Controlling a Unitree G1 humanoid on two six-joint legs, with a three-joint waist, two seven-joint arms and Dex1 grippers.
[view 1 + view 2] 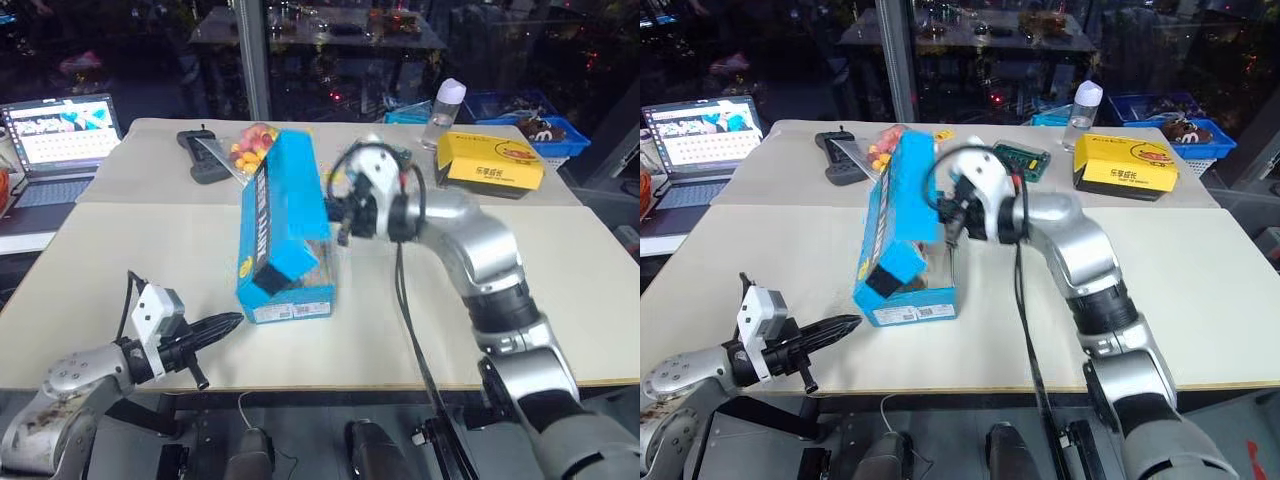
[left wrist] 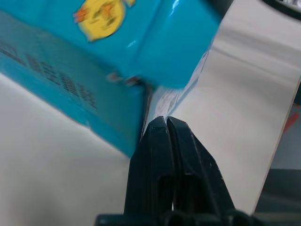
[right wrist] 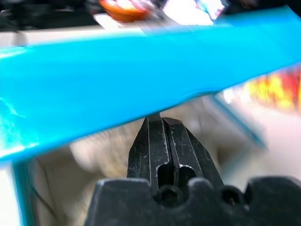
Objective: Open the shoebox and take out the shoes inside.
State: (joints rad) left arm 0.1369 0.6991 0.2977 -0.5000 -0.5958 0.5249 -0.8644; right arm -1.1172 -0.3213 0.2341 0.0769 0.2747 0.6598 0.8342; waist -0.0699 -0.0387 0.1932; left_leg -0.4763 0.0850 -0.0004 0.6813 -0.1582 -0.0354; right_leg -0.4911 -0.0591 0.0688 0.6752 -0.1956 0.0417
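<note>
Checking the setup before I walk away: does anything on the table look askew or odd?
The shoebox lid stands raised and tilted, only part open, with the shut right end effector under its edge. That fits the opening step. Nothing looks spilled or damaged.

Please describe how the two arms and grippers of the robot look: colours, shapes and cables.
Both arms are silver-grey metal with black joints. The right arm is thick, rounded, with a black cable hanging beside it. Each wrist carries a white box-shaped camera housing. The left gripper and right gripper have glossy black, tapering fingers.
</note>
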